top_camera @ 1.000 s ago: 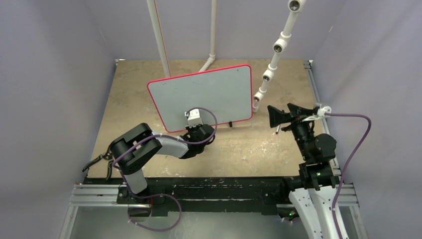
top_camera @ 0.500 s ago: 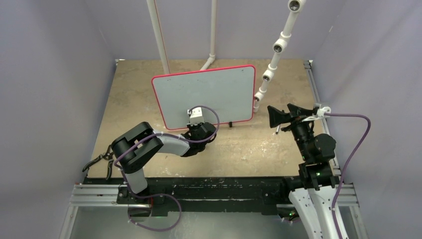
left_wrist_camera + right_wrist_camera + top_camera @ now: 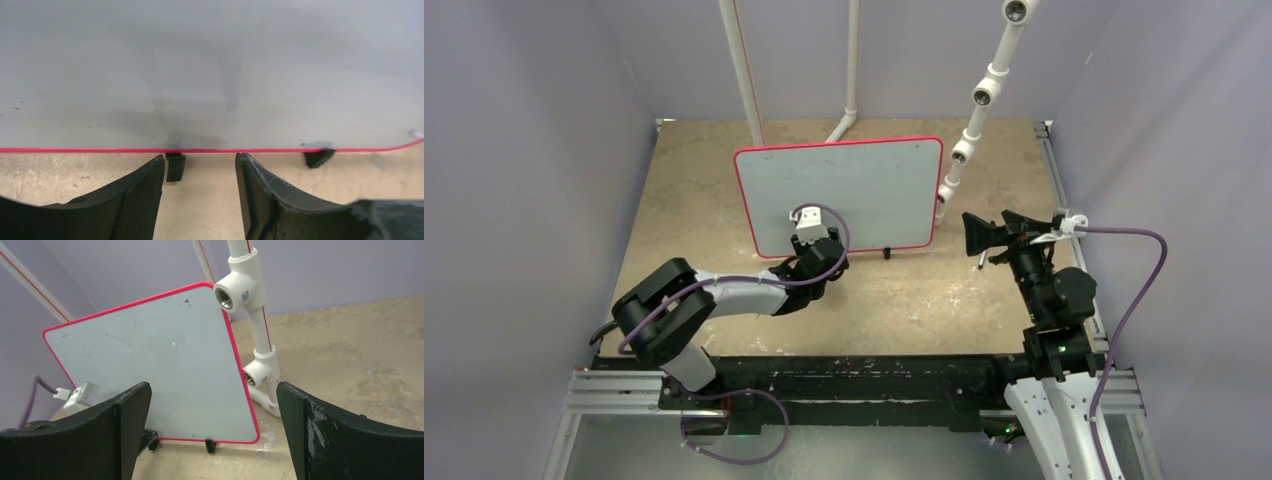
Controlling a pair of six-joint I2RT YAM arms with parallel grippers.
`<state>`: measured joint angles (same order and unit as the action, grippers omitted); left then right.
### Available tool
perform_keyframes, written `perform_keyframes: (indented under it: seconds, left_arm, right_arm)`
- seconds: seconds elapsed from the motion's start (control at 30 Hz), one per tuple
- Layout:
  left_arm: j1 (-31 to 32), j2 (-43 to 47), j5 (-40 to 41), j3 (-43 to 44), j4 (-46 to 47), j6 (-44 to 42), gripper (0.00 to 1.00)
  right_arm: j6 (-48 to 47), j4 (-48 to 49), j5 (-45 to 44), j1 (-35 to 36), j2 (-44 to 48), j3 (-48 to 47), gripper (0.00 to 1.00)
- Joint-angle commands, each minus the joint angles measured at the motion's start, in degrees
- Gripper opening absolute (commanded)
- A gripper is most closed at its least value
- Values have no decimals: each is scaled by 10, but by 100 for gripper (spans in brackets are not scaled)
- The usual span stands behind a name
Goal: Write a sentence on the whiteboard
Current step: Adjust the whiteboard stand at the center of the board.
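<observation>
Glossy white, red-rimmed whiteboard (image 3: 864,190) near the worktop's (image 3: 684,200) far edge is blank: no writing shows. Left pincer (image 3: 200,160), right pincer (image 3: 214,405): both parted, empty.

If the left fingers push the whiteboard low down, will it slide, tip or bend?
The whiteboard stands on edge on small black feet, so a high push would probably topple it. It looks thin and likely light, so a low push may slide or swivel it. Its glossy face probably offers the fingers little grip.
</observation>
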<state>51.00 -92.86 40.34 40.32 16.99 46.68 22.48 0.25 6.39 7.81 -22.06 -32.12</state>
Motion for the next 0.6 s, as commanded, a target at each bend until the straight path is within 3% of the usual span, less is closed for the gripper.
perform_keyframes:
  seconds: [0.0, 0.23, 0.43, 0.57]
  left_arm:
    - [-4, 68, -49, -16, -14, -23, 57]
    - [-20, 164, -156, 18, -136, -97, 68]
    - [-91, 215, -280, 104, -257, -176, 72]
    - [-97, 249, -329, 133, -262, -189, 74]
  right_arm:
    - [21, -2, -36, -1, -9, 2, 99]
    - [74, -23, -61, -1, -58, 18, 99]
    - [97, -41, -102, -2, -152, 5, 99]
    - [105, -47, -138, -4, -212, -1, 98]
